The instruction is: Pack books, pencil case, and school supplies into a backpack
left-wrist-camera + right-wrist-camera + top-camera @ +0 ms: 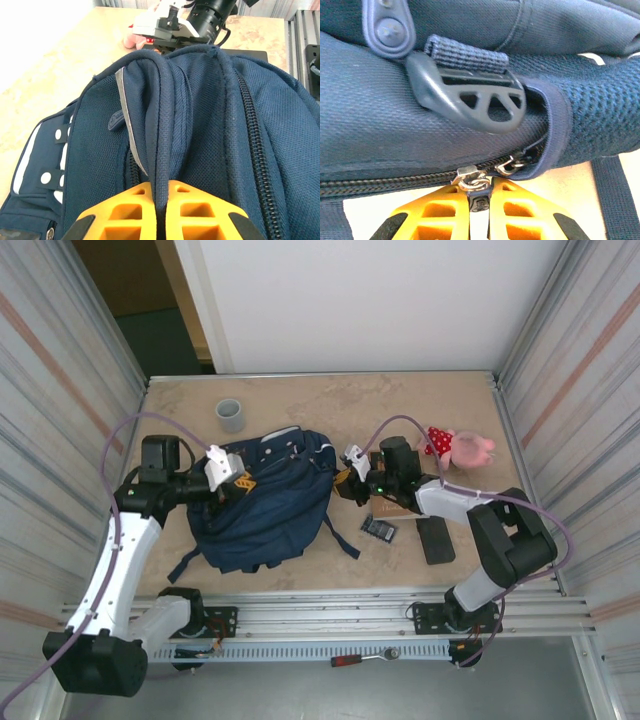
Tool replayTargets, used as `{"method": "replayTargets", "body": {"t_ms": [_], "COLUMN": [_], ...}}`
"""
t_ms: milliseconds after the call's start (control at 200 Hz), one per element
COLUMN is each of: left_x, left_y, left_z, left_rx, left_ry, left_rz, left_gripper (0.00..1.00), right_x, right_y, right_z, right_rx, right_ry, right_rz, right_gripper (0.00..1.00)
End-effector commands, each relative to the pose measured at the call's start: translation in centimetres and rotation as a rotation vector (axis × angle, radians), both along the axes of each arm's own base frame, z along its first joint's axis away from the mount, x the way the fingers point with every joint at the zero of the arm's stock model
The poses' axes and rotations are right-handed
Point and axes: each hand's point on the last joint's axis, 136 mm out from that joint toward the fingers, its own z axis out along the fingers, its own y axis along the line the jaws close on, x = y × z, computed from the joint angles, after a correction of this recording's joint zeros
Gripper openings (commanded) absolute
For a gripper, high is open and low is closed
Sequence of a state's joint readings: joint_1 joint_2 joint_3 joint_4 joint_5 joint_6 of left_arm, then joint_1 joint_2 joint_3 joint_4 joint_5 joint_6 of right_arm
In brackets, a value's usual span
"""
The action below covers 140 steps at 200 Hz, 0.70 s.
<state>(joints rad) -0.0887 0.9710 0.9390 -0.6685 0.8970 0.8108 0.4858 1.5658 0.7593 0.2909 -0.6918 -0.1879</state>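
From above, the backpack (pixel 265 505) lies mid-table, a bit to the left. My left gripper (pixel 232 483) is at its far top. My right gripper (pixel 347 476) is at its right side. The book (pixel 392 508) lies just right of the backpack, partly under my right arm. One dark piece of the supplies (pixel 379 530) lies just on the near side of the book. I see nothing packed yet. In my left wrist view, my orange fingers (pixel 120 212) are squeezed almost shut. A thick blue fold at the top of the backpack is pinched tight between them. In my right wrist view, my other orange fingers (pixel 432 215) are nearly shut too, with only a thin gap. The little zip pull (pixel 471 180) sits right in that gap, so I have hold of it. The zip teeth to the left of it are closed. I think this step is opening the backpack, before anything can go in. My left side holds the backpack so it cannot slide. Next, I think my right side should pull the zip along its track, slowly, and keep a firm pinch so the small pull does not slip out.
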Motion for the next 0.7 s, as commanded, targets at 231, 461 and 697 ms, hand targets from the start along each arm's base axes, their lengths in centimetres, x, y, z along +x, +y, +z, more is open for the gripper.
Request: {"method": "replayTargets", "body": {"t_ms": [231,461,697], "left_x": [2.8,4.9,4.9], "left_y": [1.5,3.2,1.3], "left_z": [1.6,1.5,0.0], "left_rx": [0.017,0.052,0.115], "left_ry": [-0.134,-0.122,-0.112], "left_rz": [0.144,0.315,0.318], "left_gripper": [0.0,0.0,0.0], "right_x": [-2.7,-5.8,-8.3], "right_y": [0.0,0.3,1.5], "right_z": [3.2,4.4,5.6], "right_rx": [0.036,-0.014,-0.036], "right_ry": [0.015,0.078,0.09], "right_rz": [0.076,0.141,0.188], "right_gripper": [0.0,0.0,0.0]}}
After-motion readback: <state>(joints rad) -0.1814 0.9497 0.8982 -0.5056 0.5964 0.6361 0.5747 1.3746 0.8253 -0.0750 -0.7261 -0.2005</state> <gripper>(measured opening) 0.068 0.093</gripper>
